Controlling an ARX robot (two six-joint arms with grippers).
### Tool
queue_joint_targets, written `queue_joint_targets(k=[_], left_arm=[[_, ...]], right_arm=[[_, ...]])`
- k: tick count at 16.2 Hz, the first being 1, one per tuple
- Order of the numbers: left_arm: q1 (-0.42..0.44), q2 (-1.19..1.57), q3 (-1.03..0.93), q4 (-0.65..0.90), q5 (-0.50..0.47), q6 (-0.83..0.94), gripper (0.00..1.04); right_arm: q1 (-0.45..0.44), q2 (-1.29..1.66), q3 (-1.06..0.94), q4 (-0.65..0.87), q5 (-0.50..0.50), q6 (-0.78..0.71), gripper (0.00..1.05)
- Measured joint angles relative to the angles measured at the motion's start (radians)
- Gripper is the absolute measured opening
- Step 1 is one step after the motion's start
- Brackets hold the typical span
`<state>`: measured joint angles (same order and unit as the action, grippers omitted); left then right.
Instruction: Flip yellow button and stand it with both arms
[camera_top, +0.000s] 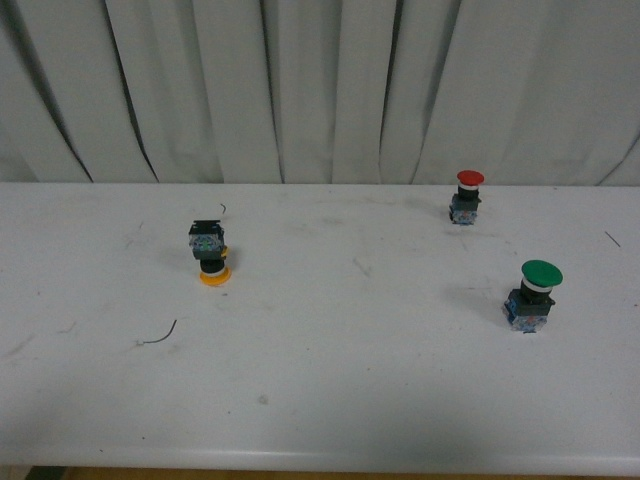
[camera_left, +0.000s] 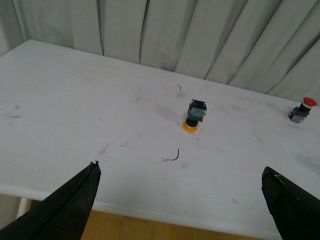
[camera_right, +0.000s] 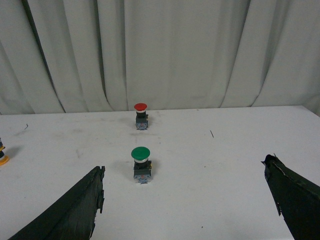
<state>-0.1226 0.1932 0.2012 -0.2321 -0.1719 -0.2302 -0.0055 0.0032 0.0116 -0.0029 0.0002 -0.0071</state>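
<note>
Three buttons show in the front view, but neither of my arms; only the wrist views catch my grippers. My left gripper (camera_left: 180, 170) is spread wide and so is my right gripper (camera_right: 183, 165), neither gripping anything. The white table (camera_top: 350, 400) is scuffed and carries a thin dark wire scrap (camera_top: 160, 336); a pale pleated curtain (camera_top: 320, 90) hangs behind. The yellow button (camera_top: 210, 256) rests cap down, contact block up, on the left, well ahead of my left gripper. The red button (camera_top: 467, 196) and green button (camera_top: 533, 296) stand upright on the right.
</note>
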Motion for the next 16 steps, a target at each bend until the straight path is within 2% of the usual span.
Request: queue_joint_targets(k=[2, 3, 5, 8, 10, 12, 16], left_arm=[[0.092, 0.167, 0.000, 0.184, 0.087, 0.002, 0.98], [0.120, 0.289, 0.000, 0.293, 0.098, 0.010, 0.98], [0.120, 0.599, 0.052, 0.554, 0.131, 0.034, 0.98], [0.076, 1.013, 0.250, 0.772, 0.142, 0.055, 0.98], [0.031, 1.263, 0.410, 0.771, 0.137, 0.075, 0.98], [-0.004, 1.525, 0.610, 0.702, 0.127, 0.084, 0.98], [-0.021, 1.732, 0.843, 0.611, 0.132, 0.100, 0.98]], right_arm=[[0.000, 0.000, 0.000, 0.000, 0.000, 0.000, 0.98], [0.000, 0.000, 0.000, 0.000, 0.000, 0.000, 0.98], [0.000, 0.000, 0.000, 0.000, 0.000, 0.000, 0.98], [0.000, 0.000, 0.000, 0.000, 0.000, 0.000, 0.98], [0.000, 0.000, 0.000, 0.000, 0.000, 0.000, 0.98], [0.000, 0.000, 0.000, 0.000, 0.000, 0.000, 0.98], [0.000, 0.000, 0.000, 0.000, 0.000, 0.000, 0.98]])
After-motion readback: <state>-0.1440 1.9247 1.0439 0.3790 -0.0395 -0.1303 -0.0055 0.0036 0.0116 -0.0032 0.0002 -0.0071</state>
